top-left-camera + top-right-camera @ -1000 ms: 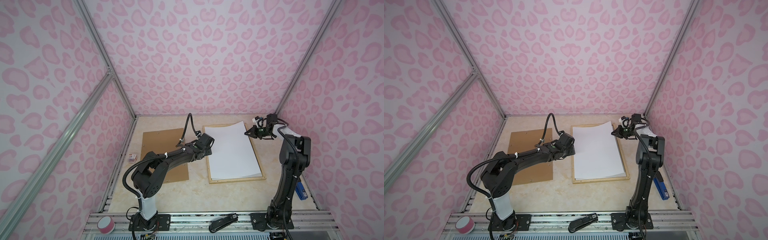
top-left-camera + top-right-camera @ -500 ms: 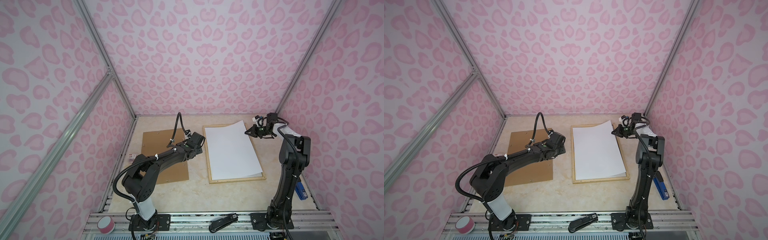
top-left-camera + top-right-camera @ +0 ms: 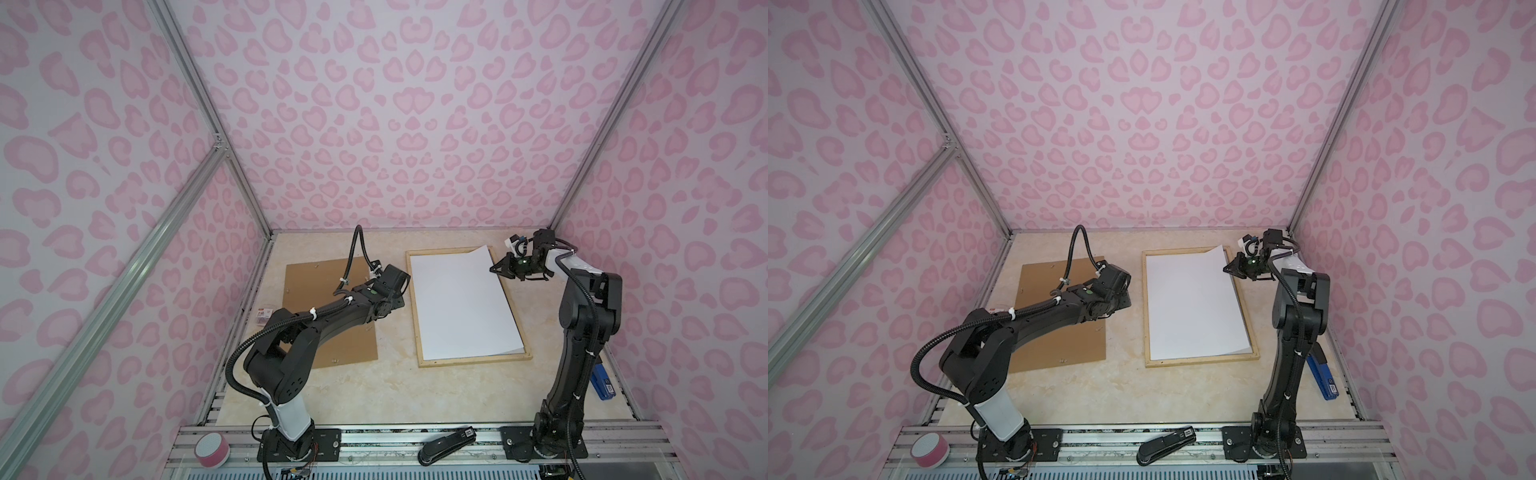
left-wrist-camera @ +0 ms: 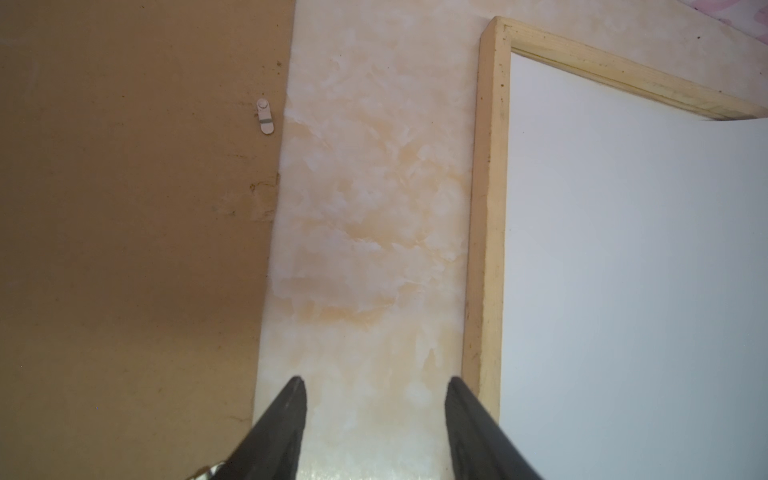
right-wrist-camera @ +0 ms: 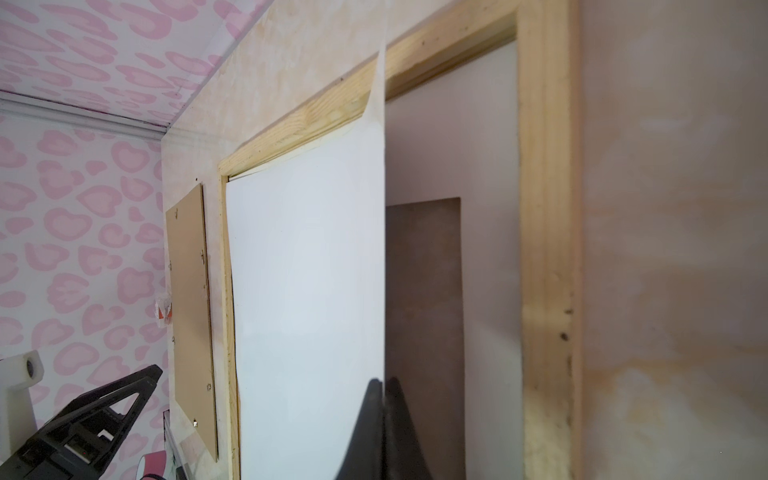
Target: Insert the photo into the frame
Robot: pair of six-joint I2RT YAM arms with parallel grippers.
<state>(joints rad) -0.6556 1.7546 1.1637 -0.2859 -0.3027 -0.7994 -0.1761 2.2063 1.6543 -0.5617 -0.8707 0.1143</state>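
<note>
The photo (image 3: 461, 303) (image 3: 1192, 307) lies white back up inside the pale wood frame (image 3: 473, 360) (image 3: 1200, 360). Its far right edge is lifted. My right gripper (image 3: 495, 268) (image 3: 1228, 268) is shut on that raised edge; the right wrist view has the right gripper (image 5: 384, 380) pinching the photo (image 5: 307, 270) beside the frame rail (image 5: 544, 208). Under the lifted part a white mat border (image 5: 486, 166) shows. My left gripper (image 4: 376, 380) (image 3: 398, 302) stands open and empty over the bare table between the brown board and the frame rail (image 4: 484, 208), left of the photo (image 4: 623, 249).
A brown backing board (image 3: 312, 272) (image 4: 124, 208) lies left of the frame, under my left arm. A black stapler (image 3: 446, 451) and a pink tape roll (image 3: 212, 451) sit on the front rail. A blue stapler (image 3: 602, 382) lies at the right wall, a small box (image 3: 262, 316) at the left.
My left gripper has drawn back leftward from the frame's left edge to the table strip beside it. The right gripper has stayed shut on the photo's raised edge.
</note>
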